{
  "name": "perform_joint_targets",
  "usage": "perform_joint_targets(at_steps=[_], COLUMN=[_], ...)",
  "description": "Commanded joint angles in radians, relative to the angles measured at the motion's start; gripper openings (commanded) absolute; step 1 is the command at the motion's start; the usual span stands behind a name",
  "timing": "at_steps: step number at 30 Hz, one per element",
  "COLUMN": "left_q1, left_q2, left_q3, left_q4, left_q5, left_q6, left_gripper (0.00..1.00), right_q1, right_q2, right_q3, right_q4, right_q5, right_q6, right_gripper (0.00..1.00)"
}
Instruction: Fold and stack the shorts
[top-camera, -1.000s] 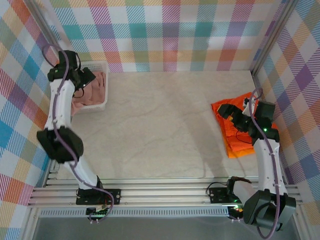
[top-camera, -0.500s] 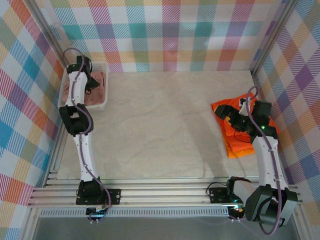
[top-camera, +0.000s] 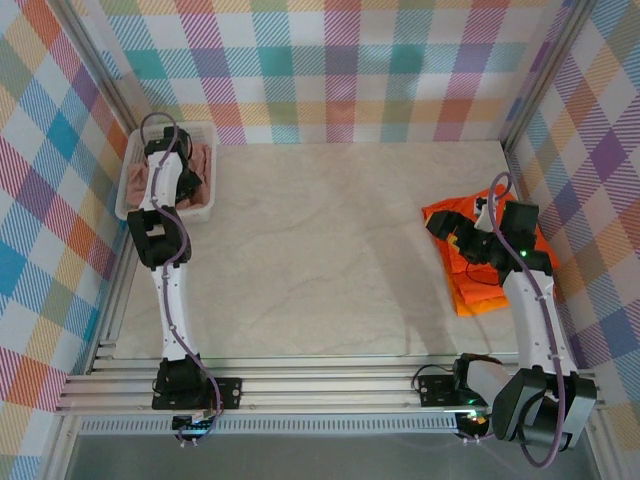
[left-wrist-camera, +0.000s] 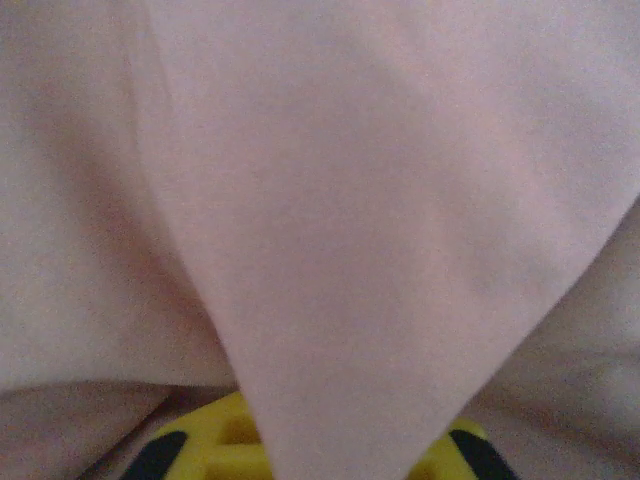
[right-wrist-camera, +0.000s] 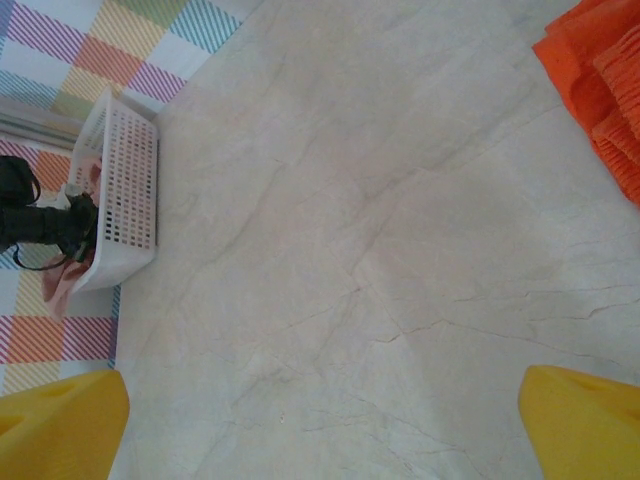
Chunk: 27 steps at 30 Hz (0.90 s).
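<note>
Top ext: L gripper down in white basket, far-left corner, on pink shorts. R gripper over orange shorts, far right. Pale marbled table; plaid walls on three sides.

L wrist: fingers pinched shut on a pink fold. Best lifted straight up, slow, so cloth clears basket rim w/o dragging it.

R wrist: jaws wide apart, nothing held. Basket seen across table.

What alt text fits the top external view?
The left hand reaches into a white plastic mesh basket of dusty pink cloth shorts at the far-left corner of the marble-look table. The right hand hangs open at the edge of folded bright orange cloth shorts.
</note>
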Motion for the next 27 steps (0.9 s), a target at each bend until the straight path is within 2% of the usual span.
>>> perform_joint_targets(at_steps=[1, 7, 13, 16, 20, 25, 27], left_q1=[0.012, 0.011, -0.026, -0.092, -0.228, -0.390, -0.420], left_q2=[-0.205, -0.480, -0.702, -0.769, -0.795, -0.749, -0.731], left_q3=[0.029, 0.031, 0.030, 0.027, 0.026, 0.019, -0.002], left_q4=[0.073, 0.194, 0.299, 0.347, 0.372, 0.327, 0.301], left_q5=[0.045, 0.183, 0.437, 0.588, 0.751, 0.853, 0.862], left_q6=[-0.007, -0.029, -0.071, -0.094, -0.115, -0.063, -0.012], left_gripper=[0.00, 0.00, 0.00, 0.00, 0.00, 0.00, 0.03], right_q1=[0.009, 0.013, 0.019, 0.021, 0.021, 0.022, 0.022], right_q2=[-0.042, -0.096, -0.140, -0.155, -0.172, -0.182, -0.187], right_q3=[-0.008, -0.012, -0.028, -0.033, -0.035, -0.032, -0.030], right_q4=[0.005, 0.029, 0.073, 0.087, 0.091, 0.080, 0.075], right_q5=[-0.023, -0.024, -0.025, -0.018, -0.003, 0.003, 0.001], right_q6=[-0.020, -0.023, -0.015, -0.007, 0.000, 0.001, -0.001], right_gripper=[0.99, 0.99, 0.99, 1.00, 0.99, 1.00, 1.00])
